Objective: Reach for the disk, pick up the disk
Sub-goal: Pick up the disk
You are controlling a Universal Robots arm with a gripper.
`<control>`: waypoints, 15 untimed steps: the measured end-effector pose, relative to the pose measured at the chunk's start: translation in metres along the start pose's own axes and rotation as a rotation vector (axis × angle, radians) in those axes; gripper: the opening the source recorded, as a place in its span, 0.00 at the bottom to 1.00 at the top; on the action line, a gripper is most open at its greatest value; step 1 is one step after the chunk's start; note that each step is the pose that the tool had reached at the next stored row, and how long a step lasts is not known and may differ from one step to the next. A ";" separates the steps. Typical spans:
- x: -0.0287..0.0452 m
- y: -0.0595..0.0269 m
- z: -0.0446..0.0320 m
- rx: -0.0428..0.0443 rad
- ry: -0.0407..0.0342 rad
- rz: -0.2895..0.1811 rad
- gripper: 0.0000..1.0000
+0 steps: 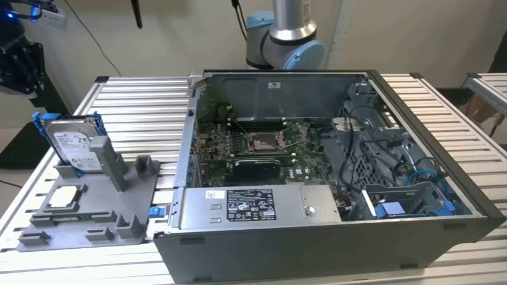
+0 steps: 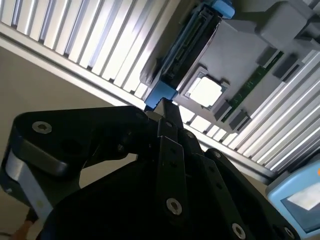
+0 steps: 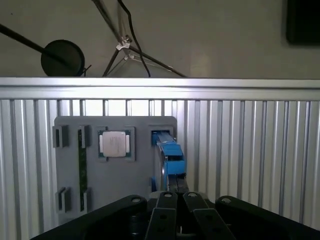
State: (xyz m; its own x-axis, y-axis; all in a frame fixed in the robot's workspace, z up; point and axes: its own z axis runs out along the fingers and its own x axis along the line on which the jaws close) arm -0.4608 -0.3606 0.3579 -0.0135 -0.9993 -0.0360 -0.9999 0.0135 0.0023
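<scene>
Fingers: in both wrist views I see the fingers (image 3: 167,200) (image 2: 167,130) drawn together at the tips, with nothing between them. They hang above the table and touch nothing.
Disk: the disk (image 3: 170,155) stands on edge in its blue frame, slotted into the grey fixture (image 3: 70,125). It lies just beyond the fingertips and apart from them. In the exterior view it is at the exterior view's left (image 1: 71,142), upright and leaning back slightly.
Risk, closed tips: I judge that coming down like this would jab the frame's top edge and rock the disk in its slot rather than straddle it.
Risk, thin edge: the disk presents a narrow edge, so a small offset to either side could put one finger on the frame clip and let the disk slip or twist.
Chip: the small square chip (image 3: 115,143) sits in the neighbouring pocket, and a drift that way could nudge it.
Table: the slatted table (image 3: 240,150) could let the fixture slide if it is pushed.
Case: the open computer case (image 1: 317,255) stands well apart, so I expect no trouble there.
</scene>
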 end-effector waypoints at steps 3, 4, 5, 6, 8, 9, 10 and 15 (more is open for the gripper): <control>0.0001 -0.0001 0.0000 -0.0012 0.0001 0.000 0.00; 0.0001 -0.0001 0.0000 -0.0015 0.0001 0.000 0.00; 0.0001 -0.0002 0.0000 -0.0017 0.0001 0.000 1.00; 0.0001 -0.0002 0.0000 -0.0018 0.0001 0.000 1.00; 0.0001 -0.0002 0.0000 -0.0022 0.0001 0.000 1.00; 0.0001 -0.0002 0.0001 -0.0022 0.0001 0.000 1.00; 0.0001 -0.0002 0.0003 -0.0022 0.0000 0.000 1.00; -0.0002 -0.0002 0.0060 -0.0006 0.0050 -0.001 1.00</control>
State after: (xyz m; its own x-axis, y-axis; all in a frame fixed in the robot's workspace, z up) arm -0.4606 -0.3602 0.3520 -0.0126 -0.9994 -0.0310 -0.9999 0.0125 0.0029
